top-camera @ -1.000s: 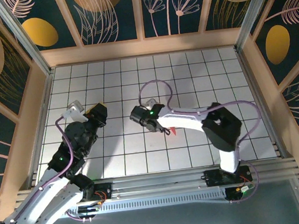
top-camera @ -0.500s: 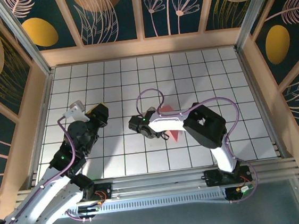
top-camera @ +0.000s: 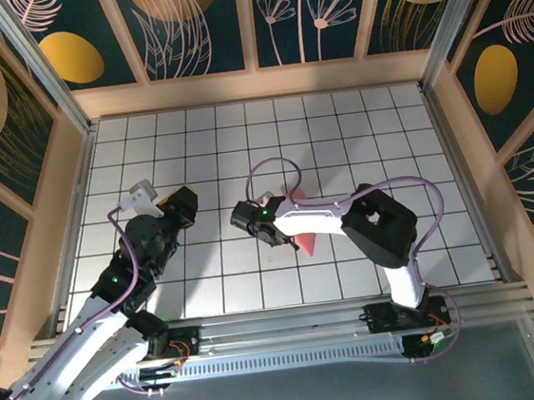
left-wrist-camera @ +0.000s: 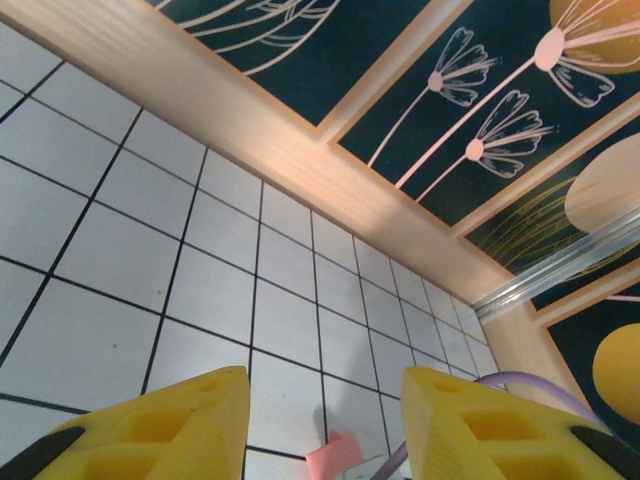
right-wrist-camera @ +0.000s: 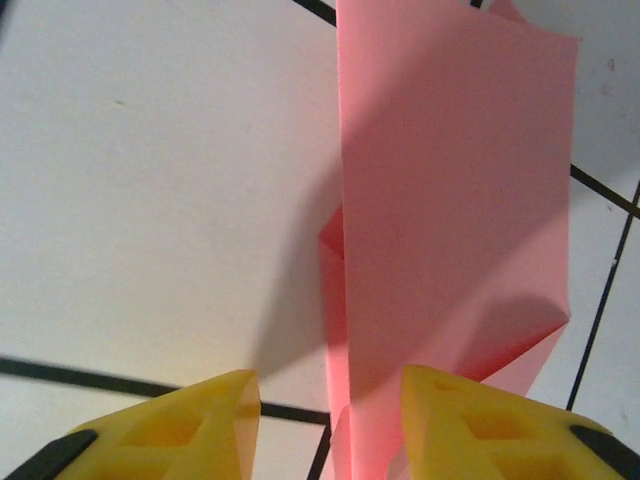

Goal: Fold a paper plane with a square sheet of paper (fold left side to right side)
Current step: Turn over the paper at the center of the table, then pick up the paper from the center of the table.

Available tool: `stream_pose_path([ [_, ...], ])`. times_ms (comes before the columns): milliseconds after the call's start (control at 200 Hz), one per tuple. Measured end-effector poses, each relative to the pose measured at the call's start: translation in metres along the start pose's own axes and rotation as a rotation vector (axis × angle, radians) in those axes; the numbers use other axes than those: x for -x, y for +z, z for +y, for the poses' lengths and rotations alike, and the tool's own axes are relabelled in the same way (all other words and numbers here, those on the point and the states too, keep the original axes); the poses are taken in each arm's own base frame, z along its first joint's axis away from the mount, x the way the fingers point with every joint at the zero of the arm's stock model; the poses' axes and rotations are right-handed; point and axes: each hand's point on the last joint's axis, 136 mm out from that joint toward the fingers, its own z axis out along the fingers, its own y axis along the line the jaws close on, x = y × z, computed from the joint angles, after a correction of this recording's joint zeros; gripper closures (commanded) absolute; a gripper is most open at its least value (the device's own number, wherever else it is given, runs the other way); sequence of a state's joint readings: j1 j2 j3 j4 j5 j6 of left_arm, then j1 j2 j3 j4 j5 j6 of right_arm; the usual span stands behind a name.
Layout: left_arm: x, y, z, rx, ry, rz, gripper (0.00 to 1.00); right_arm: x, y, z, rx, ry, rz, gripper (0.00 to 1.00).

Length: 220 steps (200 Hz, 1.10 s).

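The left arm reaches forward, the right arm bends leftward — both with jaws parted.

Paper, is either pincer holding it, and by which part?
Neither grips it. The right pincer stands open around one edge of the paper; the left pincer is open too.

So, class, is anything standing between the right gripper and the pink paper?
Nothing visible does. In the right wrist view the folded pink paper sits directly ahead of the open right gripper, its near end reaching between the fingers.
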<state>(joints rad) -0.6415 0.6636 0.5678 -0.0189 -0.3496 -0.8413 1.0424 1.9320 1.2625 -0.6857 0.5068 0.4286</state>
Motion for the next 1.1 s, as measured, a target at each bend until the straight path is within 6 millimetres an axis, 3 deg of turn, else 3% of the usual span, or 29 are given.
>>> stream_pose_path([
  [210,-0.029,0.018,0.005,0.000,-0.018,0.085,0.53,0.016,-0.031,-0.006,0.141,0.103,-0.096,0.48],
  [435,-0.081,0.049,0.011,0.001,-0.061,0.253,0.53,0.025,-0.051,-0.047,0.278,0.313,-0.201,0.43],
  [731,-0.147,0.078,0.017,-0.022,-0.153,0.464,0.54,0.015,-0.059,-0.111,0.433,0.617,-0.319,0.34],
  [901,-0.179,0.089,0.019,-0.023,-0.189,0.570,0.54,0.005,-0.059,-0.133,0.508,0.743,-0.369,0.30],
  [1101,-0.207,0.103,0.006,-0.058,-0.221,0.658,0.55,-0.012,-0.057,-0.156,0.607,0.913,-0.433,0.26],
])
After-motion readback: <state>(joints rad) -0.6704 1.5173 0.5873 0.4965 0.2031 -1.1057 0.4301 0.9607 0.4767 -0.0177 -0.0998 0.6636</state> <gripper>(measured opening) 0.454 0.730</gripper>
